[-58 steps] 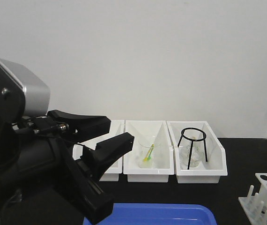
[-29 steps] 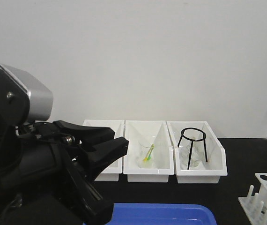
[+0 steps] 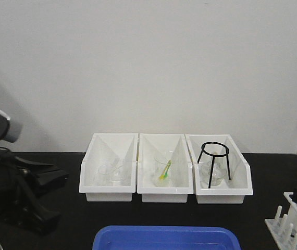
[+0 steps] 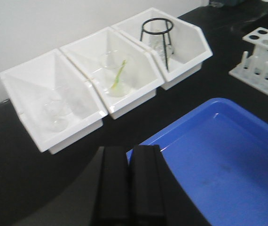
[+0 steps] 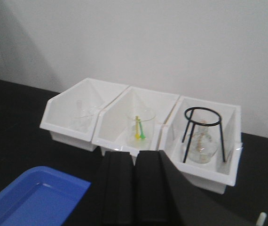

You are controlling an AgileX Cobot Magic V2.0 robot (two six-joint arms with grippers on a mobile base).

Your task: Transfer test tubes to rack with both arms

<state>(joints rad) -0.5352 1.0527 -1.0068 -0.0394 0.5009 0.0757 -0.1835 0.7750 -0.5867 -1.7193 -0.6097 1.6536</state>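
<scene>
White rack [image 4: 264,56] with round holes, seemingly holding clear tubes [image 4: 267,70].

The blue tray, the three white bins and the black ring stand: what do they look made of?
The blue tray looks like moulded plastic, smooth with a soft sheen and rounded rim. The white bins appear to be glossy, slightly translucent plastic with thin walls. The ring stand seems to be thin black-coated metal wire, though paint hides the material.

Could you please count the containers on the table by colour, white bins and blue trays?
White bins: 3, left, middle, right
Blue tray: 1
Total: 4
</scene>
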